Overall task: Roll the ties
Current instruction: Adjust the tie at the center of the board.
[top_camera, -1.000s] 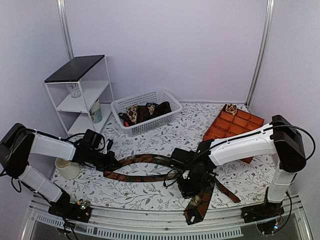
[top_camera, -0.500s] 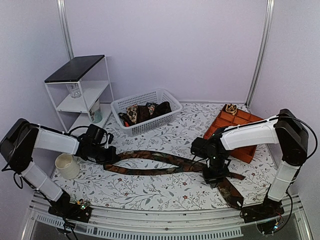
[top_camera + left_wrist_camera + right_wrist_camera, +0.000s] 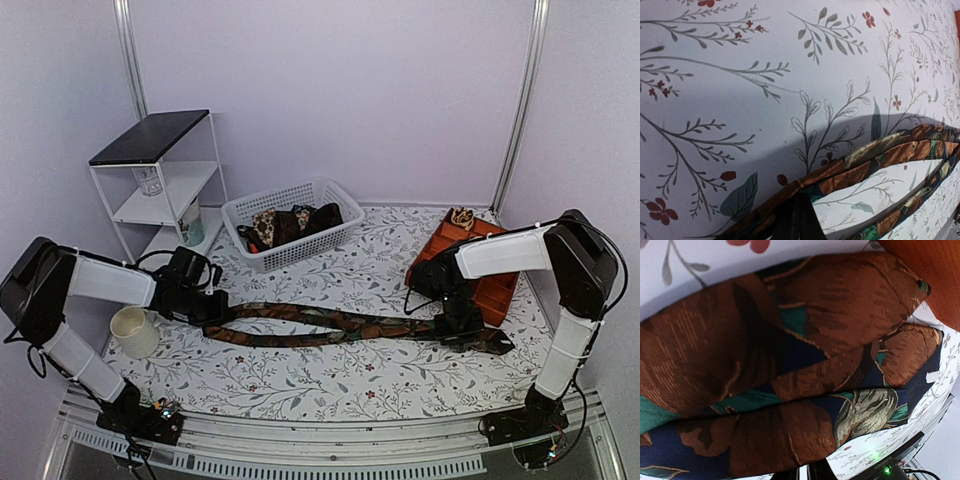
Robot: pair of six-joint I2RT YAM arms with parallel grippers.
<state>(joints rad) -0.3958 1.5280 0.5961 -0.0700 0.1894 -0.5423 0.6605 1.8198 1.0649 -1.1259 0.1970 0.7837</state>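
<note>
Cloth printed with sprigs and flowers is covering the bench (image 3: 300,385), with lilac walls closing it in. A white basket (image 3: 300,252) at the far left is holding several bunched ties (image 3: 290,222). An orange tray (image 3: 485,250) at the right is carrying a small tan spotted roll (image 3: 461,216) in its far corner. A brown and green tie (image 3: 330,322) is lying doubled across the bench. The left end effector (image 3: 215,315) is pinching its fold and the right end effector (image 3: 462,326) is letting go of its wide end beside the tray. A second ago that end was hanging over the near edge at mid-bench; the right arm has been dragging it rightward, pulling the tie out long.
</note>
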